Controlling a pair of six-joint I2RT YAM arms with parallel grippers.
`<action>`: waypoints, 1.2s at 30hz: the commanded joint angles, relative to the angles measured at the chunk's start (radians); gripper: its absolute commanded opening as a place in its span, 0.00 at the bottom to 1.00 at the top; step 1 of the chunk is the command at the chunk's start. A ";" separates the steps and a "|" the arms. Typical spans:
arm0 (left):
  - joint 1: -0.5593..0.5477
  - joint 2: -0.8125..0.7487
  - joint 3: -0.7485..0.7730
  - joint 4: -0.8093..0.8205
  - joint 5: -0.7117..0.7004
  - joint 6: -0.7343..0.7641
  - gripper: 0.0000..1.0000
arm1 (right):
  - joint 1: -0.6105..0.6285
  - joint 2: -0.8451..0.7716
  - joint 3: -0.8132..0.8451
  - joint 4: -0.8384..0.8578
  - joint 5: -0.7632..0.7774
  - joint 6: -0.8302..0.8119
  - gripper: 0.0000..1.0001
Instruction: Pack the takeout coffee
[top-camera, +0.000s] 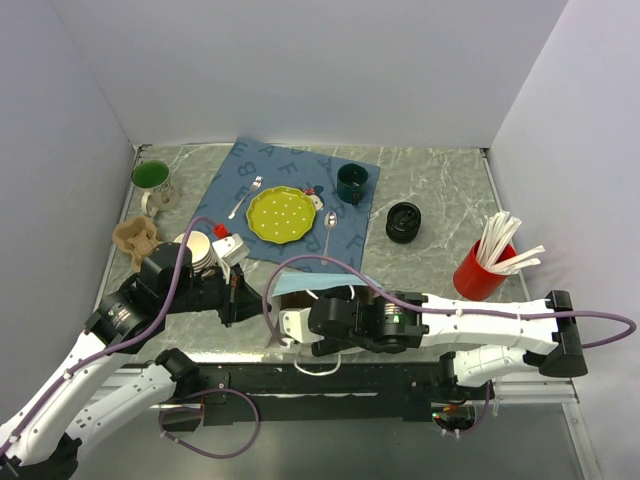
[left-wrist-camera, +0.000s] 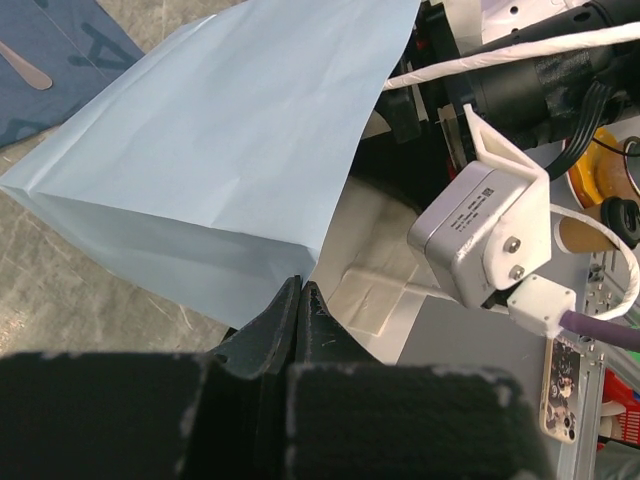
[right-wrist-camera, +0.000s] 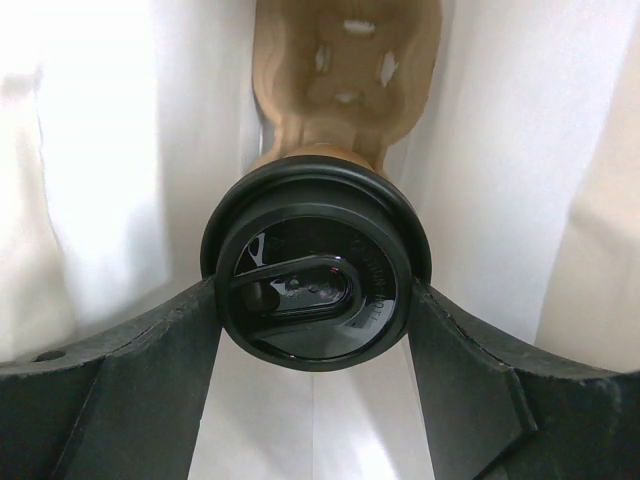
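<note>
Clamping takeout coffee (right-wrist-camera: 315, 275), right end effector (right-wrist-camera: 313, 300), its embossed lettering illegible

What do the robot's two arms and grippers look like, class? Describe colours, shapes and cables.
Both the left arm and right arm have white links with black joints, each trailing a purple cable. The left gripper and right gripper have matte black, wedge-shaped fingers.

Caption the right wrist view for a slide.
Jaws clamp the lidded takeout coffee between pale bag walls, a pulp carrier beyond.
</note>
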 joint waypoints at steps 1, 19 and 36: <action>0.000 -0.008 0.014 0.024 0.033 0.009 0.01 | -0.019 0.021 0.046 0.125 -0.019 -0.019 0.24; 0.000 0.053 0.080 -0.038 0.064 0.138 0.01 | -0.119 -0.072 -0.014 0.133 -0.064 -0.114 0.24; -0.002 0.024 0.072 0.072 0.097 0.239 0.01 | -0.099 -0.091 -0.086 0.017 -0.047 -0.113 0.22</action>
